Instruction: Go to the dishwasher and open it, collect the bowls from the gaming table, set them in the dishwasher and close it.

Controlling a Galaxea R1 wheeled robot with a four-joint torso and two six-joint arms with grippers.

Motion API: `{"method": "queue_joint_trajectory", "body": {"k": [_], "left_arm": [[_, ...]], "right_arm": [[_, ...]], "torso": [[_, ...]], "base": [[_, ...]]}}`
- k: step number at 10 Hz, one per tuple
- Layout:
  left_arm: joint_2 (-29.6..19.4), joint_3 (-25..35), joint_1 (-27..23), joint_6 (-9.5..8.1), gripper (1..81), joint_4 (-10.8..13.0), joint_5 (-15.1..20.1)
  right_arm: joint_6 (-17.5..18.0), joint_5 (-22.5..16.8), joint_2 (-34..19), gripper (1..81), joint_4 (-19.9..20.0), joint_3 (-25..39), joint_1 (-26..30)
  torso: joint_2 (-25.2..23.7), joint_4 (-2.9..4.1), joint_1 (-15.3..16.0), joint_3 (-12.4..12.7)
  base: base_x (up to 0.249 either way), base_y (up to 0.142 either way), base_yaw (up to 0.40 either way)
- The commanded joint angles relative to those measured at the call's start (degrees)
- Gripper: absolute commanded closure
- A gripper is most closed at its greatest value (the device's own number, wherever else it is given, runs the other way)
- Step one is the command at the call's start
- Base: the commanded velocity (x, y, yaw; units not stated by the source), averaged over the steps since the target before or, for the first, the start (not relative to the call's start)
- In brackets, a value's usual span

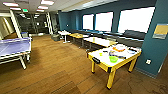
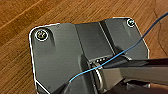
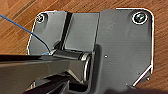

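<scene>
The gaming table (image 1: 100, 61), an air-hockey table with yellow sides and legs and a white top, stands to the right in the head view. On its top sit a bright green bowl (image 1: 113, 59) near the front corner and a smaller pale yellow-green bowl (image 1: 100, 54) further left. Other small items, one of them orange, lie at the table's far end. The dishwasher is out of view. Both wrist views look down past the robot's dark plates at wooden floor.
A blue table-tennis table (image 1: 13, 47) stands at the left. Wooden tables (image 1: 98, 41) and a dark bench run along the windowed teal wall. A teal pillar (image 1: 155, 45) rises behind the gaming table. Wooden floor (image 1: 60, 67) stretches between the tables toward glass doors at the back.
</scene>
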Motion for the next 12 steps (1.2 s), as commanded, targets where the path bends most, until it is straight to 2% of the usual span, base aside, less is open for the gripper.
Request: {"method": "queue_joint_trajectory", "body": {"k": [1,9,12], "left_arm": [[-0.08,-0.16,-2.34,0.24,1.0,0.49,2.25],[0.01,-0.16,-2.34,0.24,1.0,0.40,2.26],[-0.08,-0.07,-2.25,0.24,1.0,0.48,2.34]], "right_arm": [[-0.18,-2.71,0.39,1.0,-0.01,0.41,2.57],[-0.18,-2.71,0.39,1.0,-0.01,0.41,2.65],[-0.18,-2.71,0.57,1.0,-0.01,0.41,2.74]], "torso": [[0.00,0.00,0.05,0.00],[0.00,0.00,0.05,0.00],[0.00,0.00,0.05,0.00]], "base": [[0.000,0.000,-0.382],[0.000,0.000,-0.382],[0.000,0.000,-0.154]]}}
